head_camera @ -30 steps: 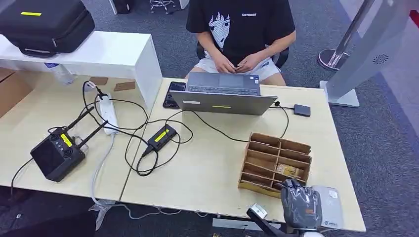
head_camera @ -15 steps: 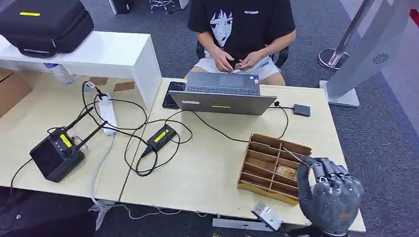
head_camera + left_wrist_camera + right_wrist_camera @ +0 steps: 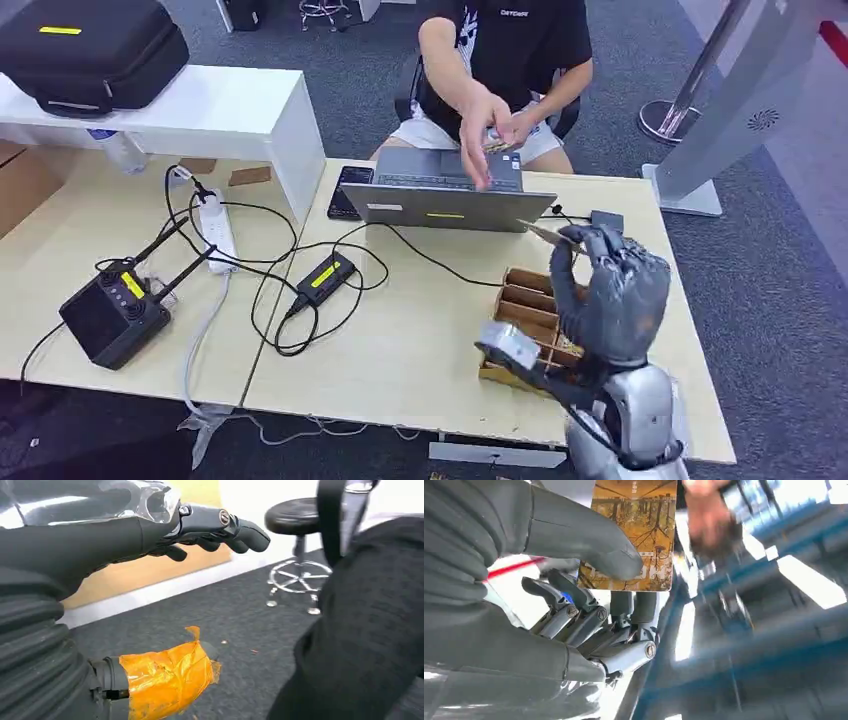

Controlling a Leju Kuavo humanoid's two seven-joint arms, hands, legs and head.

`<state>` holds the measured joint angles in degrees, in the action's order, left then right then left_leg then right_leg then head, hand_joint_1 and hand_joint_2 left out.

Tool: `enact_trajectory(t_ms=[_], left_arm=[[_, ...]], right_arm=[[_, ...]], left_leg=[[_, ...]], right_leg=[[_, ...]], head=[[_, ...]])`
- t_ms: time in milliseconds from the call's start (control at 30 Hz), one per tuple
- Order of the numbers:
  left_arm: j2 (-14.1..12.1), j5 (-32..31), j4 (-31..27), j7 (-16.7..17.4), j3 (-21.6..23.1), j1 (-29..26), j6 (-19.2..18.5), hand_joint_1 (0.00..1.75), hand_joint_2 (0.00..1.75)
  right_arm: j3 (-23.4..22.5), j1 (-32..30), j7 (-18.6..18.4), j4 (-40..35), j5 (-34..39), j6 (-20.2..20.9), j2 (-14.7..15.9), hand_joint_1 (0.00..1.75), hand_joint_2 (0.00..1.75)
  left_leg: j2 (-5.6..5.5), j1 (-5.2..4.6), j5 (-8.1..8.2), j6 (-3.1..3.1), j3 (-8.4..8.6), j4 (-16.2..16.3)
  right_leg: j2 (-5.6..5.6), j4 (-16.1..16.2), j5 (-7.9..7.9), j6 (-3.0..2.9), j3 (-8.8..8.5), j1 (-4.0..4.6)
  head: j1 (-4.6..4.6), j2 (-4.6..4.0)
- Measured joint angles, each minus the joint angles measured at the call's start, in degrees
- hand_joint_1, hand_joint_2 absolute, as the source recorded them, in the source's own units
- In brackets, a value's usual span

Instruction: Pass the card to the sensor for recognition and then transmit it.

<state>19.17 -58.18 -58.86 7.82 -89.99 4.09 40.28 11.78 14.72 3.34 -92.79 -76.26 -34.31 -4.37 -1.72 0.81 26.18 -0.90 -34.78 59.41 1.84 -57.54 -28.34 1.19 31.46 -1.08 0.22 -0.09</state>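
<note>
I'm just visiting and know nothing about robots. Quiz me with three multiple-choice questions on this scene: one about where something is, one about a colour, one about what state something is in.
1. Where is the wooden organizer?
A. on the table, below the raised right hand
B. on the white shelf
C. on the floor

2. What colour is the tape on the power adapter?
A. red
B. yellow
C. blue

3. What is the right hand doing?
A. hanging open
B. holding a card
C. pressing the laptop

Answers: 1 A, it stands on the table near the hand. 2 B, a yellow strip shows on top. 3 B, the thumb pins the card against the fingers.
</note>
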Motion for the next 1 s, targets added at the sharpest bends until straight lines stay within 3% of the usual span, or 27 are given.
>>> enact_trajectory(t_ms=[133,333,367,400,500,567,667,867,1000], left_arm=[[0.02,0.02,1.01,-3.61,0.02,0.05,0.00,0.00,1.75],[0.02,-0.46,2.60,-5.31,0.09,0.06,0.00,0.00,1.75],[0.02,-0.52,2.84,-5.46,0.09,0.06,0.00,0.00,1.75],[0.02,-0.52,2.99,-5.48,0.09,0.05,0.00,0.00,1.75],[0.02,-0.48,3.47,-5.61,0.09,0.04,0.00,0.00,1.75],[0.02,-0.46,3.63,-5.51,0.09,0.05,0.00,0.00,1.75],[0.02,-0.50,3.63,-4.93,0.11,0.04,0.00,0.00,1.75],[-0.02,-0.55,3.63,-3.69,0.09,0.02,0.02,0.00,1.75],[-0.04,-0.89,3.58,-2.06,0.09,-0.02,0.02,0.00,1.75]], right_arm=[[1.18,13.95,-4.04,13.99,3.66,6.76,0.00,1.75,1.75],[1.24,29.09,-5.46,32.32,11.91,13.15,-0.68,1.75,1.75],[1.27,30.66,-5.44,34.79,12.67,13.56,-0.94,0.80,1.75],[1.27,32.07,-5.22,36.65,13.25,13.85,-1.16,0.00,1.75],[1.31,34.55,-2.48,41.39,17.96,16.09,-1.88,0.00,1.75],[0.18,34.89,2.13,43.33,27.75,21.59,-2.82,0.00,1.75],[-2.23,34.72,6.26,44.84,37.32,26.53,-3.72,0.00,1.75],[-8.70,33.05,9.69,45.62,51.79,34.01,-3.43,0.00,1.75],[-13.32,31.08,12.46,44.84,62.98,39.30,-1.47,0.00,1.75]], left_leg=[[-0.05,0.00,-0.22,0.06,-0.11,0.01],[-0.12,0.00,-0.26,0.05,-0.17,0.02],[-0.12,0.00,-0.26,0.05,-0.17,0.02],[-0.13,0.00,-0.26,0.05,-0.18,0.02],[-0.14,0.01,-0.24,0.03,-0.22,0.01],[-0.09,0.01,-0.22,0.00,-0.21,0.01],[-0.13,0.02,-0.22,0.00,-0.26,0.01],[-0.21,0.01,-0.23,0.00,-0.31,0.02],[-0.29,0.00,-0.22,0.01,-0.35,0.04]], right_leg=[[0.00,-0.04,0.15,0.04,0.09,0.00],[-0.04,-0.04,0.18,0.04,0.12,0.00],[-0.05,-0.04,0.17,0.03,0.13,0.00],[-0.05,-0.03,0.17,0.03,0.15,0.00],[-0.05,-0.03,0.16,0.03,0.19,0.01],[0.01,-0.03,0.16,0.02,0.23,0.00],[-0.02,-0.03,0.15,0.01,0.31,0.00],[-0.13,-0.02,0.14,0.02,0.32,-0.01],[-0.22,0.01,0.14,0.03,0.29,-0.02]], head=[[-0.04,0.00],[0.00,0.00],[0.04,0.00],[0.00,0.00],[0.02,0.00],[0.00,0.00],[0.02,0.00],[0.02,0.00],[0.02,0.00]])
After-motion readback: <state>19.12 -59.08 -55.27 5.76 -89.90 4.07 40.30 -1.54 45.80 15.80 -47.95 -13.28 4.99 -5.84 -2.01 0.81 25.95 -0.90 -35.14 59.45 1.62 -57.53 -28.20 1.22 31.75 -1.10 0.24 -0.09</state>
